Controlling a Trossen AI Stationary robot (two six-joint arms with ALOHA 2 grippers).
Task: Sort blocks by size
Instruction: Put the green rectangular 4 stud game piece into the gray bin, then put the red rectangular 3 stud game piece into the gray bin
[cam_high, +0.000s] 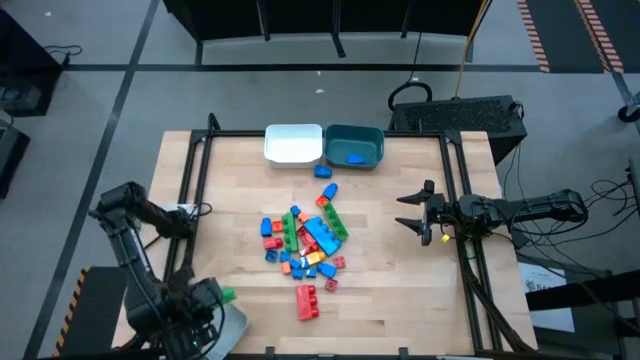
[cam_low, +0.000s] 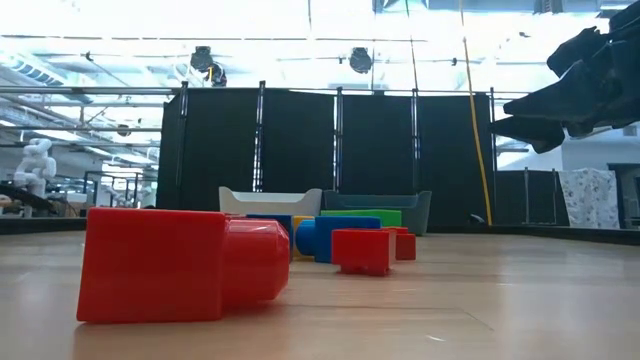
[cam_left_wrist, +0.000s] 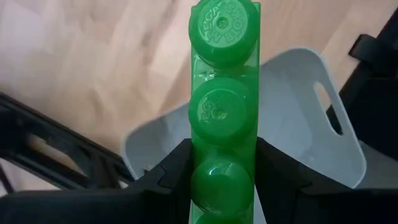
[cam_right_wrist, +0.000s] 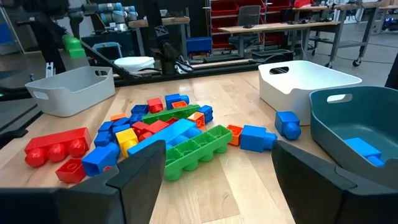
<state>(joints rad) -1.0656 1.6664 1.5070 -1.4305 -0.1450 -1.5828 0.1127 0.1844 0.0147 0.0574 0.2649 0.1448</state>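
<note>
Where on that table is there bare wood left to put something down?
Free: the wood between the block pile and the open right end effector, and left of the pile. Crowded: the centre, and the back edge with the white bin and teal bin.

Robotics lab or workshop, black curtain panels (cam_low: 330, 160), wheeled workbenches (cam_right_wrist: 292, 28), red parts shelving (cam_right_wrist: 227, 12), ceiling lights.

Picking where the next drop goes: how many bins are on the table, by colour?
White bin: 1
Teal bin: 1, with a blue block inside
Grey bin: 1, close to the left gripper, which grips a green block
Total: 3 bins
</note>
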